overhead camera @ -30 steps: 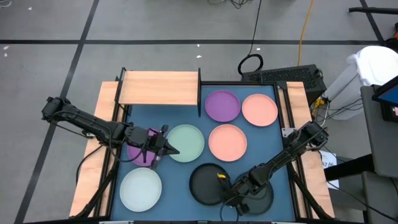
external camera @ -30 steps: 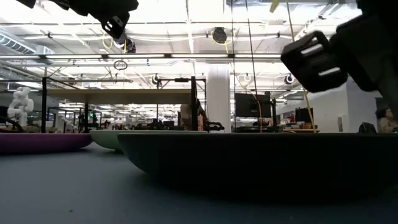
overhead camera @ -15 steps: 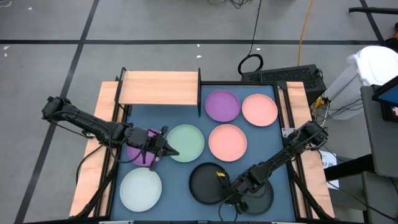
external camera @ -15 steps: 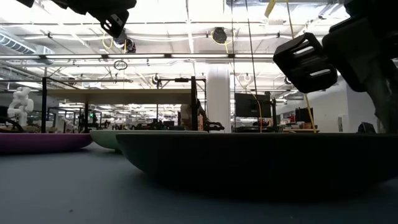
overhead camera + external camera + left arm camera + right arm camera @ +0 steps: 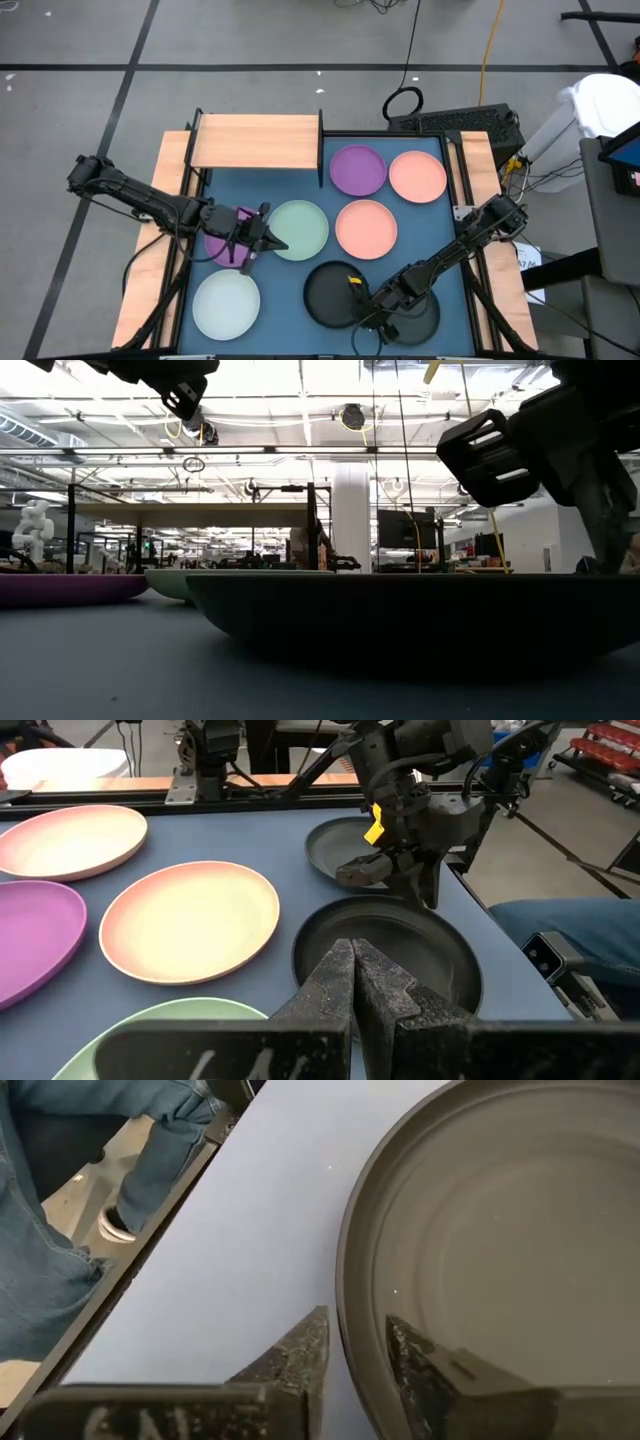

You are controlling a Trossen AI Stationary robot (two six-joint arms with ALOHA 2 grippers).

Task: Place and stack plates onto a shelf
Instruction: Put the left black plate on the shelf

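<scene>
Right end effector (image 5: 355,1355) low at the near right of the bench (image 5: 290,195), fingers slightly apart astride the rim of a black plate (image 5: 500,1230), one finger inside, one outside; firm grip not clear. Left end effector (image 5: 262,240) shut and empty, hovering between purple plate (image 5: 222,240) and pale green plate (image 5: 302,228). Shelf (image 5: 255,141) bare at the far left. Remaining plates spread flat across the bench.

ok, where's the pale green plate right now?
High view: the pale green plate sits mid-table toward the left, just right of the left claw and the purple plate under it, left of a pink plate.
</scene>
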